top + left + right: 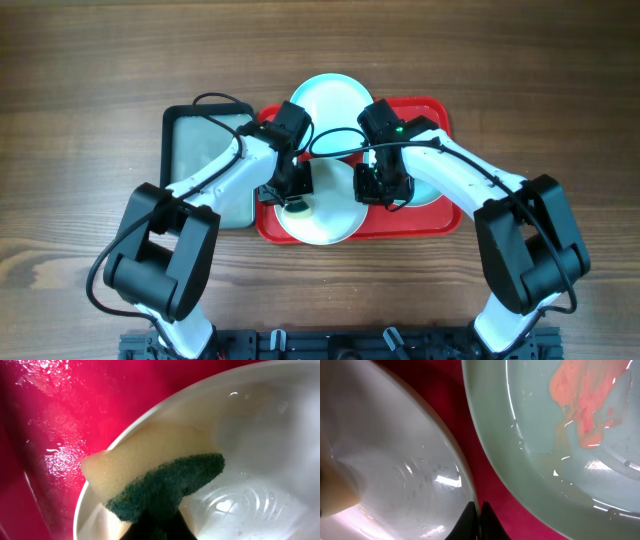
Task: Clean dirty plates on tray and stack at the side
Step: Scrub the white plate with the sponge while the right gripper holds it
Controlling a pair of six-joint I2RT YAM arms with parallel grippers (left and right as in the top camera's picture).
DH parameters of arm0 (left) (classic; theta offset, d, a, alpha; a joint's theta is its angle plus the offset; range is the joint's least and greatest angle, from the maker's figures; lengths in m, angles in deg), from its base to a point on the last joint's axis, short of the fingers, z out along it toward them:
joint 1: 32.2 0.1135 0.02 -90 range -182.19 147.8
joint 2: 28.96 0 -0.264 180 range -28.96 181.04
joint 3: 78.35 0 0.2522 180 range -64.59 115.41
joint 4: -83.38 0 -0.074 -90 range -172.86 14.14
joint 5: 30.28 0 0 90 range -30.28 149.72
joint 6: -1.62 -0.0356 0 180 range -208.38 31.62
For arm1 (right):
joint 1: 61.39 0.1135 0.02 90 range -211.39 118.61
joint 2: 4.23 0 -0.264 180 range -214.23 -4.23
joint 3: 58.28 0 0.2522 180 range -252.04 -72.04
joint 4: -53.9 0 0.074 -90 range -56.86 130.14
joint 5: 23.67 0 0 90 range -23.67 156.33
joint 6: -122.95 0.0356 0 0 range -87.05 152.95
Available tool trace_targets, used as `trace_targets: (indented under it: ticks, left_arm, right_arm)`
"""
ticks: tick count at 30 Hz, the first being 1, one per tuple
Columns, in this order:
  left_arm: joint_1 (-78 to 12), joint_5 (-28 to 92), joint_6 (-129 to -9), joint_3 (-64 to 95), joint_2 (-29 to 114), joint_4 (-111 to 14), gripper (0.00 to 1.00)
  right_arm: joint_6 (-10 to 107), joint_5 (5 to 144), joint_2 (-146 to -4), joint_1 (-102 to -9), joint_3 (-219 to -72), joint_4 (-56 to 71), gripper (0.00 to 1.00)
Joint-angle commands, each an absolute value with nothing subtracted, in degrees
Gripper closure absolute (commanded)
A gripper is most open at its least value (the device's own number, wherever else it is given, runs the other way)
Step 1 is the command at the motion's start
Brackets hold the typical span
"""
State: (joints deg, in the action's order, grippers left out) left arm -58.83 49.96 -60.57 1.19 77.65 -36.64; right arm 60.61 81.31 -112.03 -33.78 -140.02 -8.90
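On the red tray (440, 110) lie three plates. The white plate (330, 228) is at the front, a pale one (325, 95) sticks out over the back rim, and a turquoise one (432, 190) lies at the right under my right arm. My left gripper (294, 200) is shut on a yellow sponge (145, 455), its soft yellow side pressed into the white plate (260, 435). My right gripper (476, 515) is shut on the rim of the white plate (395, 460). The turquoise plate (535, 460) carries a pink smear (585, 400).
A smaller black-rimmed tray (200, 140) with a grey-green inside lies just left of the red tray, partly under my left arm. Wet red tray floor (75, 410) shows beside the white plate. Bare wooden table (80, 120) surrounds both trays.
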Motion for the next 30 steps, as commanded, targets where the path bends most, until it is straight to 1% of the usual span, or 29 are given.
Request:
trace_targets:
  ticks: [1,6,9,12,17,19,21,26,30]
  left_arm:
    - [-59.46,40.95,-62.75,-1.76,80.99,-36.84,0.96]
    - [-59.46,34.02,-68.31,-1.76,80.99,-37.03,0.96]
    - [-59.46,28.73,-68.94,-1.74,80.97,-37.8,0.96]
    - [-59.42,28.01,-68.94,-1.74,80.1,-37.89,0.96]
    - [-59.42,28.17,-69.77,-1.7,74.02,-37.76,0.96]
    - [-59.42,30.51,-69.75,-1.7,70.53,-37.12,0.96]
    - [-59.42,37.67,-68.18,-1.7,66.35,-35.29,0.96]
    - [-59.42,49.35,-66.71,-1.72,64.95,-31.4,0.96]
    - [-59.46,50.26,-66.71,-1.76,67.05,-32.23,0.96]
  right_arm:
    - [61.44,81.4,-112.45,-33.49,-139.83,-9.14,0.96]
    - [61.44,81.4,-112.45,-33.49,-139.83,-9.1,0.96]
    - [61.42,81.4,-112.45,-33.49,-139.83,-8.94,0.96]
    - [61.4,81.4,-112.45,-33.49,-139.83,-9.08,0.96]
    - [61.42,81.4,-112.45,-33.49,-139.83,-9.14,0.96]
    - [61.42,81.4,-112.45,-33.49,-139.83,-9.16,0.96]
    - [61.44,81.4,-112.45,-33.49,-139.83,-9.16,0.96]
    - [61.4,81.4,-112.45,-33.49,-139.83,-9.19,0.96]
    - [61.44,81.4,-112.45,-33.49,-139.83,-9.16,0.96]
